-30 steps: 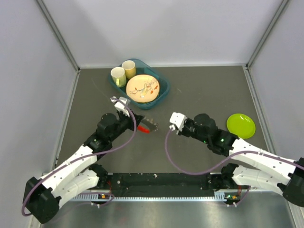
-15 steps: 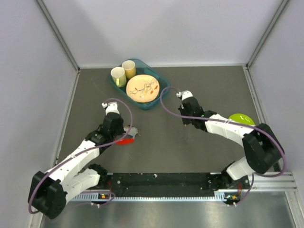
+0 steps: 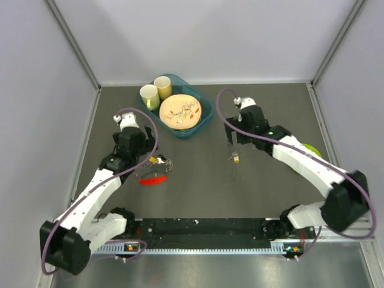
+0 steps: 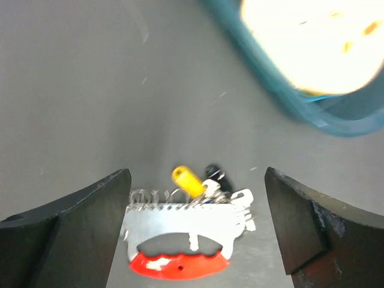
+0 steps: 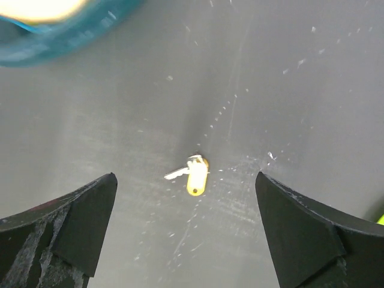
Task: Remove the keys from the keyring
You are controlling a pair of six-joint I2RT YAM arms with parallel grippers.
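While both arms are hanging over the dark table (image 3: 198, 198), the job is looking partway done. One yellow-headed key (image 5: 195, 174) is lying loose on the bare surface, well apart from the rest. The right gripper (image 5: 186, 175) is hovering straight above it with its jaws spread wide and nothing between them. Over on the other side, the left gripper (image 4: 197, 180) is doing the same, fingers (image 4: 72, 234) far apart and empty, looking down on the keyring (image 4: 180, 263). Its red crescent clip is lying flat on the table, near the teal tray (image 4: 300, 105).

The remaining keys (image 4: 201, 186) are bunching just beyond the clip. There's a yellow head and a dark one in there, though exactly how many are threaded on I can't tell.

So I'm reading this as the gap between one key and the next. The coming move is asking for the left gripper to drop and pin the red clip while the right pulls back from the loose key toward the green plate. It's fiddly work, because those heads are lying right against each other.
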